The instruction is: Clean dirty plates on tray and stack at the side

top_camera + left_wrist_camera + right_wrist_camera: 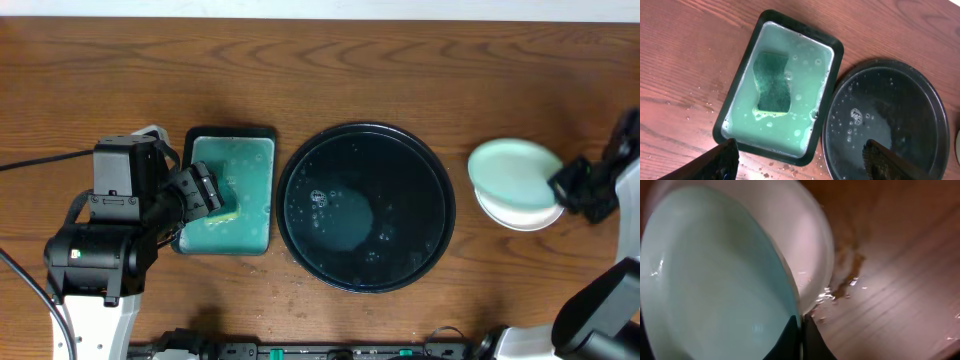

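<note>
Wood-grain worktop all round, a bit splashed in places. Left gripper hangs with its fingers spread wide and nothing between them, right over the small rectangular tray of cloudy teal soapy water, where a green sponge lies soaking. Just beside that sits the big round black tray, wet and bubbly, with a faint pale-green round patch in the middle; can't tell if that's a plate or just a reflection. Over on the right side, well clear of the tray, the right gripper is clenched tight right at the rim of the mint-green plate, which is held up off-centre above the white plate.
</note>
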Robot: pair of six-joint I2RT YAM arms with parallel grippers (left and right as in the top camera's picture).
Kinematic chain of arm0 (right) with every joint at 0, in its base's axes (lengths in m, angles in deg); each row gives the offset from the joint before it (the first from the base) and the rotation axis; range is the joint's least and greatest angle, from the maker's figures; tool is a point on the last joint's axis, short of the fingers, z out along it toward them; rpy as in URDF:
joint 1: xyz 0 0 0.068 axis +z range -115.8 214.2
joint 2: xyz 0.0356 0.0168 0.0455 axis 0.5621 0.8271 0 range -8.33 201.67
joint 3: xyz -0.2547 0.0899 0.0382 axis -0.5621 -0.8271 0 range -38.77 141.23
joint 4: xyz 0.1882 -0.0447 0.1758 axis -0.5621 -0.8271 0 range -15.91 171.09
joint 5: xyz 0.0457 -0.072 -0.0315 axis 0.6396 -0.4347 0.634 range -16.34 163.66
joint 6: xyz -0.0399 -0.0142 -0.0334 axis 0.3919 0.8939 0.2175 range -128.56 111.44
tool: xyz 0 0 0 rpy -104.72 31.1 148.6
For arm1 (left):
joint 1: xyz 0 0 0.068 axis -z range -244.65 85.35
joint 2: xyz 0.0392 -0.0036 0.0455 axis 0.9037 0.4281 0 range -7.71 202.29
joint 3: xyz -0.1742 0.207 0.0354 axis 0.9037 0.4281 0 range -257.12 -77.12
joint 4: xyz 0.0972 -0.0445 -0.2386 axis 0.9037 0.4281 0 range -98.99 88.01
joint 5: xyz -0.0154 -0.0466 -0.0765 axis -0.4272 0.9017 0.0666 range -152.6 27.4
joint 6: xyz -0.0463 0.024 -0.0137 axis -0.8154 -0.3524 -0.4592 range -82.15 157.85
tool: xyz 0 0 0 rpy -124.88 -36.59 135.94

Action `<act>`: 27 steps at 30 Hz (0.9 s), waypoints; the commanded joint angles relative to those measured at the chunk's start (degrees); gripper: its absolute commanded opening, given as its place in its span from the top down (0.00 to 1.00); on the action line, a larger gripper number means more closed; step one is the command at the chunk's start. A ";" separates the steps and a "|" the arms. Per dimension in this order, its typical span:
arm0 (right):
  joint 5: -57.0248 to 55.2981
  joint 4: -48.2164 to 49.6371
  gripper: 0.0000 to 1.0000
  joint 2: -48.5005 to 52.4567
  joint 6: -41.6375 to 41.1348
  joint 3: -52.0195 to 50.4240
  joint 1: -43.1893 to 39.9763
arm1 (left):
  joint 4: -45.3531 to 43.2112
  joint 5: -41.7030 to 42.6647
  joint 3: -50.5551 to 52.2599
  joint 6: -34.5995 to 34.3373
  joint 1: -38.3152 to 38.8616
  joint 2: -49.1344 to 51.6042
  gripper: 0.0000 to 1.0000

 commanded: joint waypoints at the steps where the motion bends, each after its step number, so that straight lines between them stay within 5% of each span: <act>1: 2.51 3.89 0.99 0.09 0.50 -6.54 -2.64 | 0.17 0.11 -0.92 0.33 -0.20 0.00 0.20; 5: 4.57 4.87 0.70 -0.24 1.38 -7.17 -2.99 | 0.17 0.11 -0.92 0.33 -0.20 0.00 0.20; 12: 16.02 0.76 0.65 -9.81 10.62 -2.91 -2.14 | 0.17 0.11 -0.92 0.33 -0.20 0.00 0.20; 19: 46.77 -3.32 0.54 -30.38 31.80 -2.29 5.77 | 0.17 0.11 -0.92 0.33 -0.20 0.00 0.20; 20: 46.45 -3.30 0.36 -33.16 31.78 -2.29 7.91 | 0.17 0.11 -0.92 0.33 -0.20 0.00 0.20; 21: 45.99 -3.28 0.01 -35.17 31.80 -2.29 9.49 | 0.17 0.11 -0.92 0.33 -0.20 0.00 0.20; 27: 45.64 -3.69 0.01 -46.66 30.49 -2.29 17.49 | 0.17 0.11 -0.92 0.33 -0.20 0.00 0.20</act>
